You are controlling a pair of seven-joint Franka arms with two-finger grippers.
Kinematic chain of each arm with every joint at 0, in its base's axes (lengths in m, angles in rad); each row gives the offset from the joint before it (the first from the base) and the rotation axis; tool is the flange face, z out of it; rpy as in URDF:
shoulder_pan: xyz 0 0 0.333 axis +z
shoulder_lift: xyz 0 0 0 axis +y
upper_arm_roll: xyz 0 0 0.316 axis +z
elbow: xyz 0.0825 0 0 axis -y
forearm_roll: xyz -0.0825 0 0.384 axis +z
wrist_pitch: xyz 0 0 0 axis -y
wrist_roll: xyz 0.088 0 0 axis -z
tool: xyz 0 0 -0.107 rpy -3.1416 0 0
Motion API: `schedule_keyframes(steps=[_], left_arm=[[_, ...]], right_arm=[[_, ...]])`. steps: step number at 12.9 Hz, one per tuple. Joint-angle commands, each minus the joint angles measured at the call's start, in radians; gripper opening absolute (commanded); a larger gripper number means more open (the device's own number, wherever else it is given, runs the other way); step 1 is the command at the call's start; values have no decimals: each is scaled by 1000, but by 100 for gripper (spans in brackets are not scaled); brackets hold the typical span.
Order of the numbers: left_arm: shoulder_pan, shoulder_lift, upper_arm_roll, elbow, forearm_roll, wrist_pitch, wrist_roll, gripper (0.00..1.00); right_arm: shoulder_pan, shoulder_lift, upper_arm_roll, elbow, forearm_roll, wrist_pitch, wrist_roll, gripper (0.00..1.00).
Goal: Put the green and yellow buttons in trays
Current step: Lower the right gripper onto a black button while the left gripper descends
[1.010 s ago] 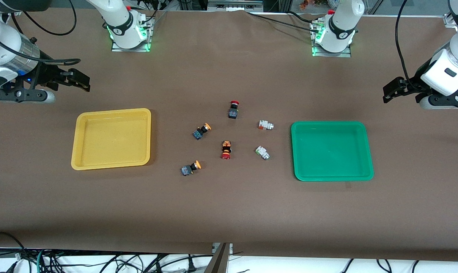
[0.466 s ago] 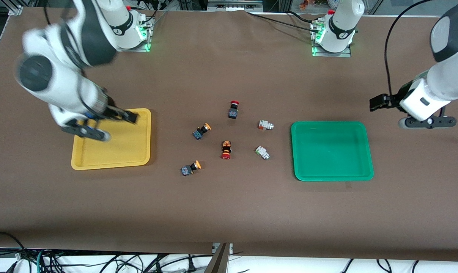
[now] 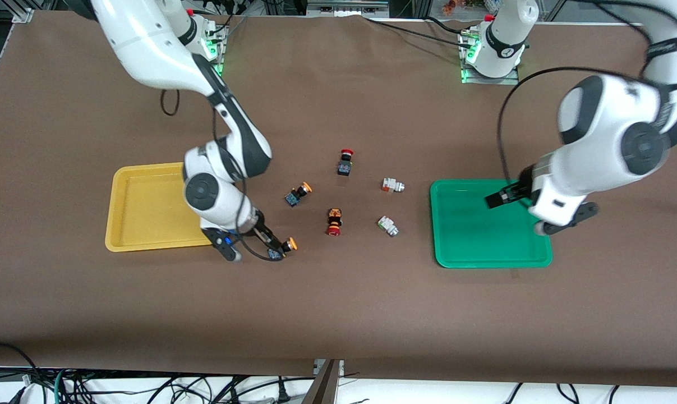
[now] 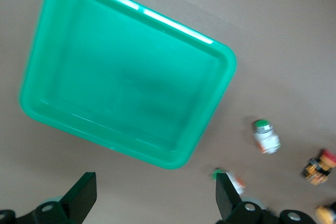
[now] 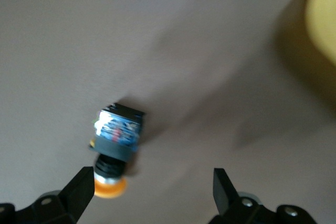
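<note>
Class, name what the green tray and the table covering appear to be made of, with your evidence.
Green tray: probably glossy moulded plastic, given its bright glare streaks in the left wrist view, rounded corners and raised rim. Table covering: matte brown sheet, perhaps paper or fabric; no shine.

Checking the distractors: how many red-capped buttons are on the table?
2. One red button lies farthest from the front camera among the loose buttons; the other lies nearer, between an orange-capped button and a whitish button.
</note>
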Motion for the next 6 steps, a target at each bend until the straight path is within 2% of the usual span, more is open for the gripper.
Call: schedule_keyframes(steps=[1, 3, 6], left_arm=[[-111, 164, 8, 139, -7, 60, -242, 100], [-186, 260, 8, 163, -12, 213, -421, 100], [-276, 367, 9, 164, -1, 390, -630, 100]], right_arm=[[-6, 96, -5, 152, 17, -10, 57, 100], [4, 146, -5, 177, 17, 75, 76, 100], [6, 185, -3, 202, 32, 114, 77, 99]])
